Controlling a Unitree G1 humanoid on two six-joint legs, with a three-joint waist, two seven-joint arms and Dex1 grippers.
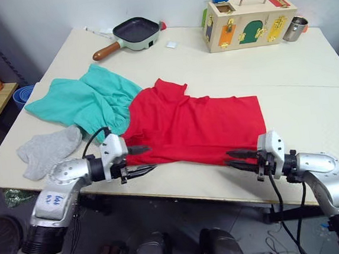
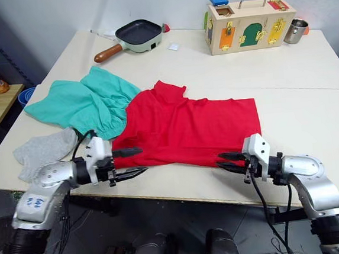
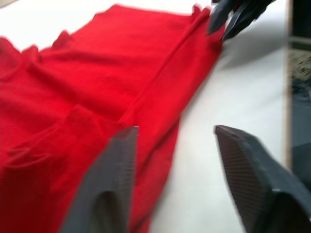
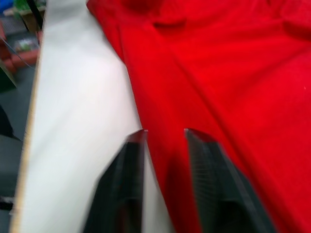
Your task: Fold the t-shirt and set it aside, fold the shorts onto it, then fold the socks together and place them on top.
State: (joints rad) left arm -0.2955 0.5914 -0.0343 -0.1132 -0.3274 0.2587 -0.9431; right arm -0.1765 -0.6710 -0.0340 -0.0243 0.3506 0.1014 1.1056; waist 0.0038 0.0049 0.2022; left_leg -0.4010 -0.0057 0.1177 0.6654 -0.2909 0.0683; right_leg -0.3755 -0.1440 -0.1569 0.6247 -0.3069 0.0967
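Lying spread across the table [image 1: 307, 73], the t-shirt [image 1: 193, 122] is flanked at its near hem by both grippers, apparently so the edge can be lifted for a first fold. The left gripper [image 1: 141, 160] at 7 o'clock is held with fingers parted over the hem; the right gripper [image 1: 239, 159] at 5 o'clock likewise stands open, nothing grasped. The shorts [image 1: 84, 102] overlap the shirt at 10 o'clock, the socks [image 1: 48, 149] beside them at 8 o'clock, left waiting.

A t-shirt [image 1: 196, 127] lies flat across the middle of the desk [image 1: 309, 100]. The shorts [image 1: 84, 102] lie to its left, touching it, with the socks [image 1: 48, 150] in front of them near the desk's front edge. A pan [image 1: 134, 34] and a box [image 1: 246, 22] sit along the back.
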